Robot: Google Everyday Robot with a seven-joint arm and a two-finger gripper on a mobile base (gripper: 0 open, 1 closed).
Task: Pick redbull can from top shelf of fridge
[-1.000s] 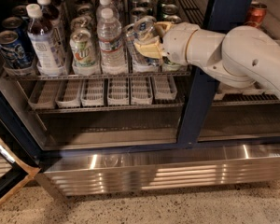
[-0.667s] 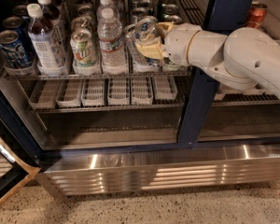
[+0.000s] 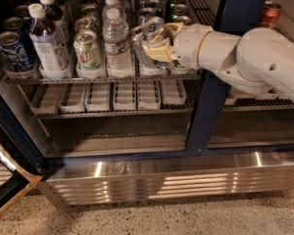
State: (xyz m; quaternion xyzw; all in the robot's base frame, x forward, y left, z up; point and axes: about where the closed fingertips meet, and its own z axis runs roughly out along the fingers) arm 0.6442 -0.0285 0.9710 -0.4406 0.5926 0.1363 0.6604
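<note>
The redbull can (image 3: 153, 32), slim and silver, is tilted at the front of the top shelf (image 3: 88, 77) of the fridge (image 3: 210, 111). My gripper (image 3: 162, 40) reaches in from the right on a white arm. It is shut on the can, with one yellowish finger (image 3: 159, 53) under it and the other above. More cans stand in the lane behind it.
Water bottles (image 3: 116, 38), a green-patterned can (image 3: 87, 49), a labelled bottle (image 3: 45, 43) and dark-blue cans (image 3: 10, 50) stand to the left. White ribbed trays (image 3: 112, 94) sit on the rack below. A red can (image 3: 269, 11) is right of the blue post. The open door (image 3: 5, 175) is at lower left.
Almost nothing has changed. The gripper still holds the tilted can at the same place on the shelf, and the view has not shifted.
</note>
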